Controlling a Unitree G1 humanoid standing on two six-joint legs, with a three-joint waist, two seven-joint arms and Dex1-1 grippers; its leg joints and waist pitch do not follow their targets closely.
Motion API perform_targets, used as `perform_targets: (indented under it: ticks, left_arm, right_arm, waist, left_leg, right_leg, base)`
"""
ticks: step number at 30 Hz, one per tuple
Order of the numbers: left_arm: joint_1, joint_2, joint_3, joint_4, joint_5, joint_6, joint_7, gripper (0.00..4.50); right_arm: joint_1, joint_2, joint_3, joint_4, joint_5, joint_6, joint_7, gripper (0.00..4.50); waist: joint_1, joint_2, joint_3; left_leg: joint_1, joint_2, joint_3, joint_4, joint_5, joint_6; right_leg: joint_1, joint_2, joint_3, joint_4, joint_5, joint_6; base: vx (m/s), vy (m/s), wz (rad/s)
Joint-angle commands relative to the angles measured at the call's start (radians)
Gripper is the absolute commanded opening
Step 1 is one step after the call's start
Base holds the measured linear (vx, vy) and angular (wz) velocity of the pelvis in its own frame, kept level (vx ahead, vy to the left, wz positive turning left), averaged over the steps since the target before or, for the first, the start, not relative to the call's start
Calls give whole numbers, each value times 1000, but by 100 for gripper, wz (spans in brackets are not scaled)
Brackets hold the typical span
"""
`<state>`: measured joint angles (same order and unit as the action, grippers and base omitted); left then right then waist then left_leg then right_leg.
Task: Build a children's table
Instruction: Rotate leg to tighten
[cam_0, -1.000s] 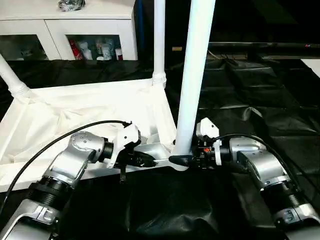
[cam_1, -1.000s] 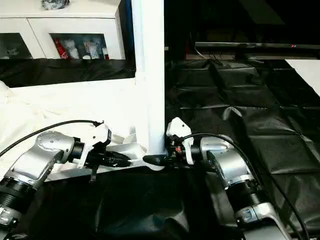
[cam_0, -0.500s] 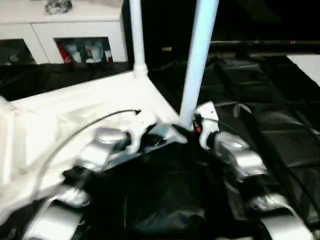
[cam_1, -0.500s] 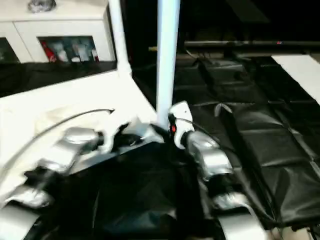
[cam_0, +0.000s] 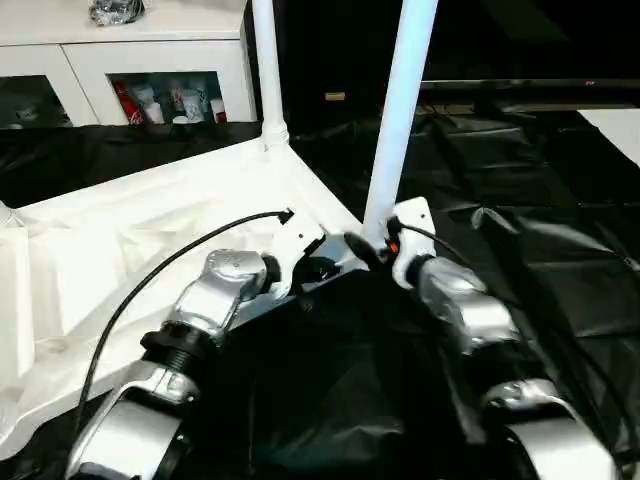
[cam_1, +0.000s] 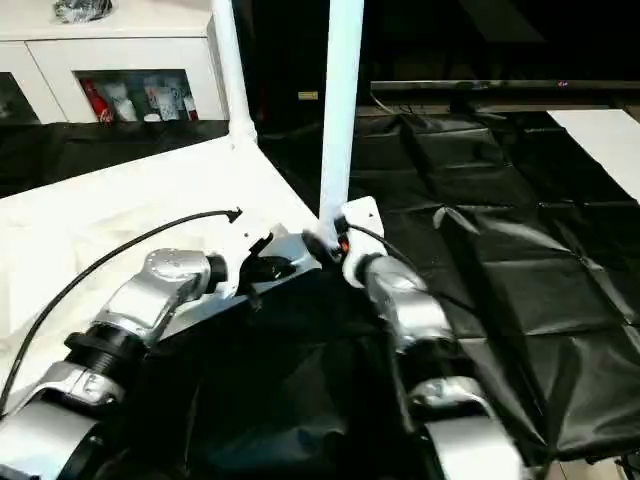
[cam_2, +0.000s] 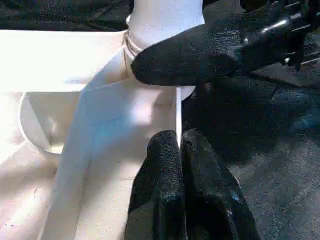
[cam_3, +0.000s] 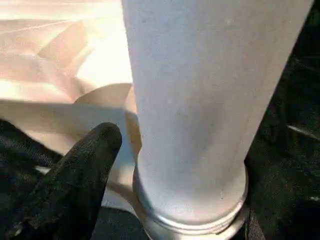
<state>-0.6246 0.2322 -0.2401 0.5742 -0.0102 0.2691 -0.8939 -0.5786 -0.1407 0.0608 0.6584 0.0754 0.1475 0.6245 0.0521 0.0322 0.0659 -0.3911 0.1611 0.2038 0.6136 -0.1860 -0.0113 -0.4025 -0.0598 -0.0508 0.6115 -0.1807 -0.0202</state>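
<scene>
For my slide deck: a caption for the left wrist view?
Left end effector shut on the tabletop edge, beside a socketed leg.

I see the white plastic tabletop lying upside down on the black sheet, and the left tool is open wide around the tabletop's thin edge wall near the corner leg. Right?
Not quite: the left tool is shut, its two black fingers pressed together at the thin edge wall of the white plastic tabletop, as the left wrist view shows. The tabletop does lie upside down on the black sheet, near the white tube corner leg.
</scene>
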Motion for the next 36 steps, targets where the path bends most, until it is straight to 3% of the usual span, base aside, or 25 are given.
perform_targets:
  ticks: [1,4,9,16,19,30,33,36]
  left_arm:
    - [6,-7,-22,-74,-48,-46,-57,0]
    - [32,24,-31,-109,-60,-58,-122,0]
    - [80,110,-67,-161,-59,-84,-258,0]
    - [121,189,-82,-196,-57,-94,-360,0]
    - [141,225,-85,-209,-62,-96,-388,0]
    - [156,243,-85,-228,-71,-85,-411,0]
    - [141,206,-67,-213,-75,-66,-353,0]
    - [106,146,-40,-180,-71,-45,-256,0]
  right_arm:
    - [17,8,95,-67,19,-15,146,390]
    - [34,-43,106,-105,27,-26,228,390]
    - [78,-151,129,-194,47,-56,407,390]
    - [103,-225,142,-266,91,-9,553,390]
    - [110,-244,149,-284,101,13,592,356]
    - [127,-249,170,-301,106,41,614,255]
    - [139,-231,171,-304,108,53,602,236]
    - [147,-186,150,-287,116,71,536,212]
  waist:
    - [6,-9,-79]
    - [3,-9,-77]
    - [14,-8,-72]
    - [22,-8,-69]
    - [29,-10,-69]
    - [32,-8,-73]
    - [32,-7,-73]
    - [35,-7,-71]
  left_leg:
    - [22,75,-39,-70,-149,62]
    - [24,76,-37,-70,-156,65]
    - [30,82,-37,-75,-203,53]
    - [32,83,-40,-81,-231,33]
    - [31,82,-39,-81,-225,30]
    - [30,80,-39,-78,-201,30]
    - [30,80,-38,-78,-203,28]
    - [38,80,-38,-78,-230,16]
  right_leg:
    - [55,-100,50,-66,-142,-250]
    - [48,-98,51,-70,-166,-249]
    - [41,-97,52,-76,-239,-232]
    - [39,-97,52,-79,-298,-216]
    - [37,-97,53,-78,-299,-213]
    - [39,-96,52,-73,-259,-222]
    - [38,-95,52,-73,-262,-220]
    - [33,-97,53,-80,-292,-222]
  base:
    - [0,0,0]
    - [0,0,0]
    - [0,0,0]
    - [0,0,0]
    - [0,0,0]
    - [0,0,0]
    - [0,0,0]
    - [0,0,0]
